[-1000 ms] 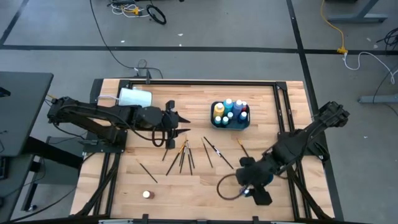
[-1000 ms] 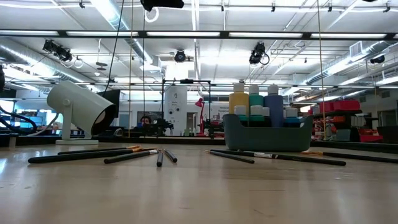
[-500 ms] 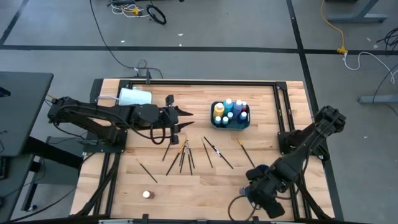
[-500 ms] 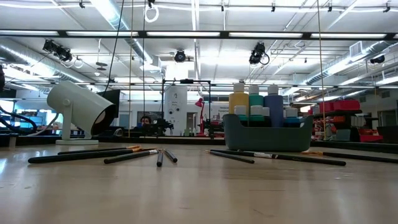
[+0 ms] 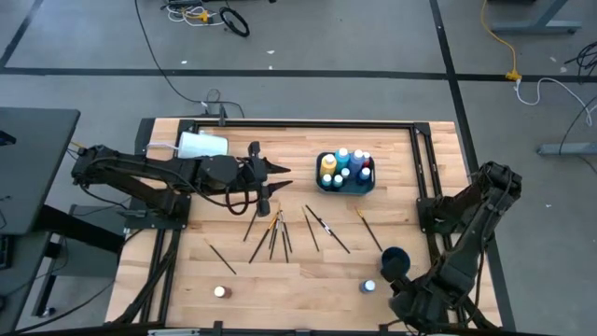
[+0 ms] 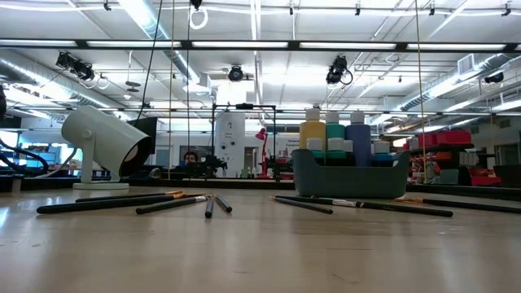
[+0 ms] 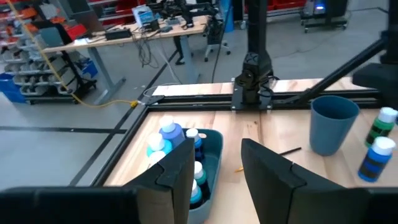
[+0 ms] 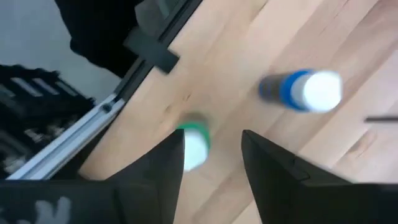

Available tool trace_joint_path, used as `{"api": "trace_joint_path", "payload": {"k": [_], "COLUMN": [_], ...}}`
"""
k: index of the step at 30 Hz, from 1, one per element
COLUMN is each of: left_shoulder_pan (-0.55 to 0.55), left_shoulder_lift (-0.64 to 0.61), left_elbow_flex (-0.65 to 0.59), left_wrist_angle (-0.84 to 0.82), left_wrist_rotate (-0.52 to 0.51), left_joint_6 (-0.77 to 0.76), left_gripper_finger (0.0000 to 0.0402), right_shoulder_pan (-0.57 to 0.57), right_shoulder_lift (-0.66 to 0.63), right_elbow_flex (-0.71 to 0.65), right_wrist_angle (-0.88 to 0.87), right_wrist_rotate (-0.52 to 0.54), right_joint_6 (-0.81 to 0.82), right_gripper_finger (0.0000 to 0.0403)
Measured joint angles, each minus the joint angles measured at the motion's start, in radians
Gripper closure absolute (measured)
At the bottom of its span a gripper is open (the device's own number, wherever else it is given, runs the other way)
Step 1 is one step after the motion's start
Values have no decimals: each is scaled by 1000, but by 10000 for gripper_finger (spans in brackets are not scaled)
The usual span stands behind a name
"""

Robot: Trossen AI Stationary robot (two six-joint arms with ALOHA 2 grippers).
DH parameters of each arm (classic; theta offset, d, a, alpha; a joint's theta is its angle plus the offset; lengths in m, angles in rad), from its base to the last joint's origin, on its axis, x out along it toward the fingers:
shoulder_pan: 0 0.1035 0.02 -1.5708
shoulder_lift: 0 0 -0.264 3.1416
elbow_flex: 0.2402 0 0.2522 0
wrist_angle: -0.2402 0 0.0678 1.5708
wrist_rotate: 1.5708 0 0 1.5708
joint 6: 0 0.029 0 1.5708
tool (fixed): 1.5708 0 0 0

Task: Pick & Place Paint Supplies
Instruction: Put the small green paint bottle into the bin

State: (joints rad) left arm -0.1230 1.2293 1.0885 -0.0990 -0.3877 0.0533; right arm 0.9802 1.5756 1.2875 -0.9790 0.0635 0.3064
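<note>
Several thin dark brushes (image 5: 280,231) lie on the wooden table's middle. A blue caddy (image 5: 346,174) at the far middle holds several paint bottles with pale caps (image 7: 171,134). A blue bottle (image 5: 369,286) stands near a blue cup (image 5: 394,261). A green bottle with a white cap (image 8: 194,146) stands by the table's near right rail. My right gripper (image 8: 212,140) hangs open above the green bottle, pointing down. My left gripper (image 5: 280,177) is open, held level above the table and pointing at the caddy. A small brownish bottle (image 5: 220,291) stands near the front left.
A large white lamp stands at the far left. Dark frame rails (image 5: 424,159) run along the table's far and right sides. My right arm (image 5: 448,271) covers the near right corner. Bare wood lies between the brushes and the front edge.
My right gripper has swung from above the blue bottle toward the table's near right corner, sinking a little and rolling. The blue bottle now shows clear of the arm, the blue cup only partly. My left gripper has tipped up slightly in place.
</note>
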Motion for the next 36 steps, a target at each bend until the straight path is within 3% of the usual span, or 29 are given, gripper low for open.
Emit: {"api": "trace_joint_path", "payload": {"k": [4,13,24,30,36], "left_shoulder_pan": [0,0,0,0,0], "left_shoulder_lift": [0,0,0,-1,-1], "left_elbow_flex": [0,0,0,0,0], "left_wrist_angle": [0,0,0,1,0], "left_wrist_rotate": [-37,-68,-73,-137,-142], "left_joint_6": [-15,-29,-64,-63,-62], "left_gripper_finger": [261,261,261,261,261], "right_shoulder_pan": [2,2,-2,2,14], "right_shoulder_lift": [0,5,87,87,88], "right_elbow_flex": [0,0,-1,-1,-1], "right_wrist_angle": [15,17,-14,-23,-23], "right_wrist_rotate": [59,18,-144,-42,-77], "right_joint_6": [-23,10,68,-8,-29], "right_gripper_finger": [251,280,208,200,217]}}
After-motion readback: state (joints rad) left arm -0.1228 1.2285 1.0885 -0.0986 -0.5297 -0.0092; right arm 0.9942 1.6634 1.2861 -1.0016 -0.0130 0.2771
